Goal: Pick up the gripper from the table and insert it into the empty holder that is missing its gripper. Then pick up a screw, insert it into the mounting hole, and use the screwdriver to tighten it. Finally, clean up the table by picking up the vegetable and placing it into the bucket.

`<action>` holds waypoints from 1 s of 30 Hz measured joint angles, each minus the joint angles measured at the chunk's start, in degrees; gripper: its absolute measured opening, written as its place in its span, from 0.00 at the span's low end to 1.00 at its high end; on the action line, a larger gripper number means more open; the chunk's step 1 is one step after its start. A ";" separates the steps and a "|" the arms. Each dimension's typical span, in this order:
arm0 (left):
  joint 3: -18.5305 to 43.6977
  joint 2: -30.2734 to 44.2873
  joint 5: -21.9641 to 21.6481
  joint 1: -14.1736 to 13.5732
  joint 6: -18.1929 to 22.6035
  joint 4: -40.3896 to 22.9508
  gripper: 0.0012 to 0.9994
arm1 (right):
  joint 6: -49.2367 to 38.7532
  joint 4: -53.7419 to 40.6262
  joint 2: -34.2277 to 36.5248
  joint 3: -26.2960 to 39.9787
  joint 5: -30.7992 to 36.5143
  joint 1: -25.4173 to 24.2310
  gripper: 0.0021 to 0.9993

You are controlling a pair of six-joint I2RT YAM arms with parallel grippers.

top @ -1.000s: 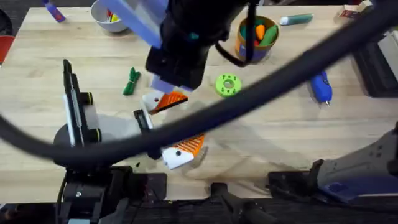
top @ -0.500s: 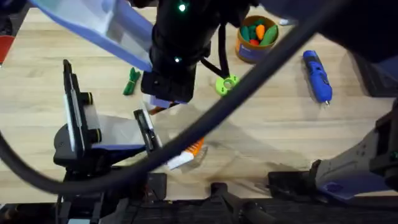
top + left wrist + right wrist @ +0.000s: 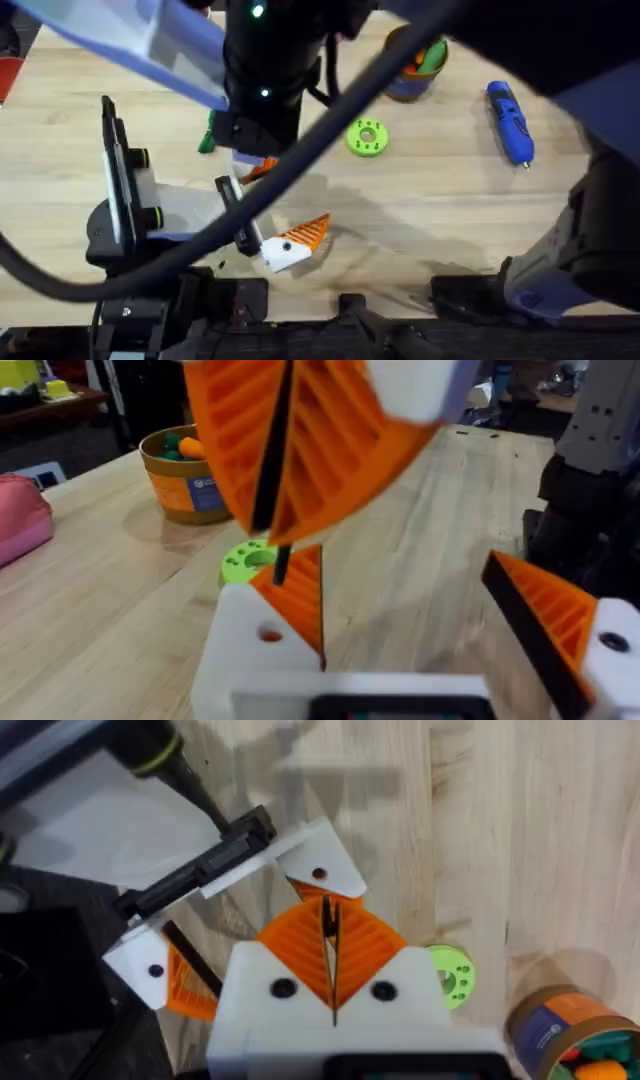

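Note:
My right gripper [image 3: 330, 965] is shut on a small dark screw; the gripper [image 3: 300, 592], a small orange ribbed wedge with a black edge, is in the holder. My right gripper holds the screw above the holder [image 3: 322, 870], a white block with a mounting hole. The holder [image 3: 262, 645] is one finger of my left gripper [image 3: 420, 610], which is open; its other finger carries an orange pad [image 3: 545, 615]. Overhead, the right arm hangs large and dark over the holder [image 3: 250, 170]. The blue screwdriver [image 3: 510, 120] lies at the right. The green vegetable [image 3: 207, 138] is half hidden behind the arm. The bucket [image 3: 412, 70] stands at the back.
A green ring [image 3: 367, 138] lies between the holder and the bucket [image 3: 185, 475], which holds toy vegetables. The left arm's base and a white panel [image 3: 175, 205] take up the near left. Bare wood [image 3: 450, 210] stretches across the right half.
The right arm has shifted left and risen closer under the camera, covering more of the holder and the bucket. The left arm has stayed still.

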 joint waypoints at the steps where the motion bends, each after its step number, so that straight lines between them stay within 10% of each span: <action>1: 0.00 0.01 0.00 0.00 0.00 0.00 0.99 | -0.08 0.00 0.30 0.00 0.22 0.16 0.00; 30: 0.00 0.02 0.00 0.00 0.00 0.00 0.99 | -0.30 0.74 3.33 0.09 0.85 1.33 0.00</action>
